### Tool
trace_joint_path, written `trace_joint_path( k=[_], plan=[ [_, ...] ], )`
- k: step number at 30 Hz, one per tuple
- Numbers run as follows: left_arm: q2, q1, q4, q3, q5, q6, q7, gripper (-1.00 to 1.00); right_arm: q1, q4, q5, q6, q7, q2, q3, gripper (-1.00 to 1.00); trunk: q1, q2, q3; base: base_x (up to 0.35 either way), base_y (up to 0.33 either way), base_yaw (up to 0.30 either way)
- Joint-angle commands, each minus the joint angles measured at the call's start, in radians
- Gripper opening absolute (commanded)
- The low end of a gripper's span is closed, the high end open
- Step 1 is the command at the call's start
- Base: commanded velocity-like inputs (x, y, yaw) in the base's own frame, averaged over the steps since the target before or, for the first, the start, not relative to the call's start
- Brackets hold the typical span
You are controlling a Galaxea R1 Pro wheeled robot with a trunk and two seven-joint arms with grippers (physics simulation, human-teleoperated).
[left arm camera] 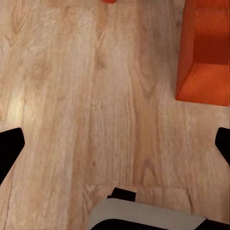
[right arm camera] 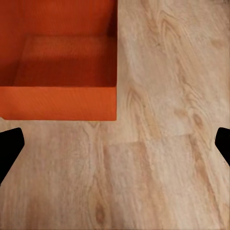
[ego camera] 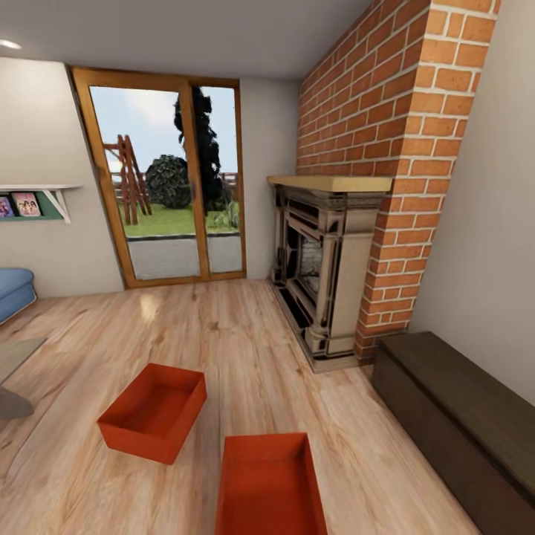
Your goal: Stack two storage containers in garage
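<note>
Two storage containers on the living room floor

Near container (ego camera: 271,487) and far-left container (ego camera: 154,411): lidless orange-red thin-walled boxes, apart on light wood planks (ego camera: 238,334); brick fireplace (ego camera: 327,275) far right; left gripper (left arm camera: 115,146) and right gripper (right arm camera: 115,146) both released, empty.

free: wood-plank floor (ego camera: 245,334), frame centre, open between boxes and door
blocked right: bench chest (ego camera: 461,416), fireplace (ego camera: 323,275)
blocked low: two storage containers (ego camera: 154,411) (ego camera: 270,487)
</note>
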Motion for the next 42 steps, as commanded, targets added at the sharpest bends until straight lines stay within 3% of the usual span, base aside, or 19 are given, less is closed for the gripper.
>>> trace_joint_path(
  k=[1, 11, 26, 42],
  plan=[
    [0.000, -0.001, 0.003, 0.008, -0.008, -0.005, 0.002, 1.00, 0.000, -0.002, 0.005, -0.001, 0.000, 0.000, -0.002, 1.00, 0.001, 0.000, -0.001, 0.326, 0.000, 0.000],
    [0.000, -0.001, 0.003, 0.008, -0.008, -0.006, 0.001, 1.00, 0.000, -0.002, 0.004, -0.002, -0.002, 0.000, -0.002, 1.00, 0.001, 0.000, -0.001, 0.295, 0.000, 0.000],
    [0.000, -0.001, 0.003, 0.008, -0.008, -0.006, 0.001, 1.00, 0.000, -0.002, 0.005, -0.002, 0.000, 0.000, 0.000, 1.00, 0.001, 0.000, -0.001, 0.032, -0.001, 0.000],
    [0.000, -0.001, 0.003, 0.008, -0.008, -0.006, 0.001, 1.00, 0.000, -0.002, 0.006, -0.001, 0.001, 0.000, 0.000, 1.00, 0.001, 0.000, -0.001, 0.219, -0.117, 0.002]
  ],
)
